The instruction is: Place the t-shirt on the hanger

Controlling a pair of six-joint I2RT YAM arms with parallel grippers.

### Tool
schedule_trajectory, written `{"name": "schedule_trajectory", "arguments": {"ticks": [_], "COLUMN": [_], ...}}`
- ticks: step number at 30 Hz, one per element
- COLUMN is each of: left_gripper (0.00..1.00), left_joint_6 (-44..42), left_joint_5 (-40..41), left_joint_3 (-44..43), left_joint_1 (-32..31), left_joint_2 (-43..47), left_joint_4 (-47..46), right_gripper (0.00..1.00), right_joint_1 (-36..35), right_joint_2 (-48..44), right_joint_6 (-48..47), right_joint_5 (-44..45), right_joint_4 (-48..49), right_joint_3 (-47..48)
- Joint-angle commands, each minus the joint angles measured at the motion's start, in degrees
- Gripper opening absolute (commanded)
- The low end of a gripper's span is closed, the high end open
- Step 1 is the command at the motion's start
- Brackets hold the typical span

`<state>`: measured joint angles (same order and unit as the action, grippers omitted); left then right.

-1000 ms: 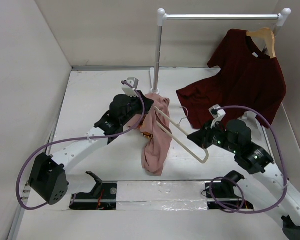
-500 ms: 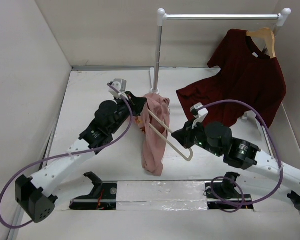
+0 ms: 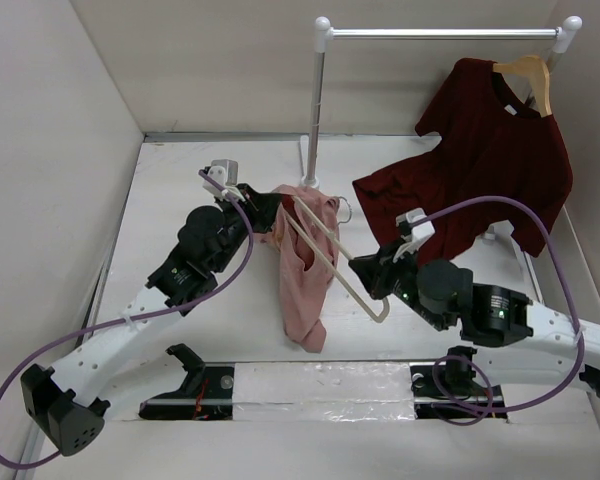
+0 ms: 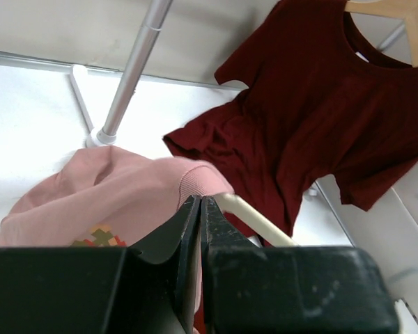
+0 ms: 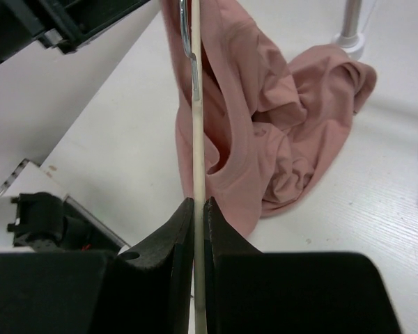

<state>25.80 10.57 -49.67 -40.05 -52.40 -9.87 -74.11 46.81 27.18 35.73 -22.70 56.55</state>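
Observation:
The salmon-pink t-shirt hangs bunched from its upper edge down to the table, its orange-red print showing in the left wrist view. My left gripper is shut on the t-shirt's ribbed collar edge. The pale cream hanger slants through the shirt's top, one arm inside the fabric. My right gripper is shut on the hanger's thin bar, near its lower corner. The metal hook shows above the shirt in the right wrist view.
A dark maroon t-shirt on a tan wooden hanger hangs from the white rail at back right. The rail's left post stands just behind the pink shirt. White walls enclose the table.
Both arms moved left and up. The shirt's top rose with the left gripper, and the hanger swung steeper and closer to the shirt. Both grips held.

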Motion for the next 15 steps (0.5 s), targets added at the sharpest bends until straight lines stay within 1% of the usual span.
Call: {"name": "schedule_trajectory", "arguments": {"ticks": [1,2,5,9,11,13,15], "left_gripper": [0.0,0.0,0.0,0.0,0.0,0.0,0.0], "left_joint_6": [0.3,0.82,1.53,1.53,1.01,0.65,0.91], "left_joint_5": [-3.26,-3.71,-6.78,-9.68,-13.37,-16.09,-17.5], "left_joint_3": [-3.33,-3.42,-3.24,-3.59,-3.94,-4.29,-4.12], "left_joint_1": [-0.11,-0.11,-0.11,-0.11,-0.11,-0.11,-0.11], "left_joint_2": [2.92,3.7,5.63,8.01,8.11,7.58,6.96], "left_joint_4": [-2.88,-2.53,-2.35,-1.82,-2.17,-2.0,-2.43], "right_gripper": [0.0,0.0,0.0,0.0,0.0,0.0,0.0], "right_joint_1": [-0.43,-0.43,-0.43,-0.43,-0.43,-0.43,-0.43], "right_joint_2": [3.28,4.34,8.03,13.39,16.29,17.78,19.28], "right_joint_6": [1.74,1.91,0.77,0.16,-1.42,-1.95,-3.0], "right_joint_5": [9.36,10.41,12.52,15.16,13.68,9.74,8.31], "right_joint_4": [1.87,2.22,7.47,8.37,9.95,13.11,16.61], "right_joint_3": [2.68,3.12,3.47,6.46,6.99,7.43,7.34]}}
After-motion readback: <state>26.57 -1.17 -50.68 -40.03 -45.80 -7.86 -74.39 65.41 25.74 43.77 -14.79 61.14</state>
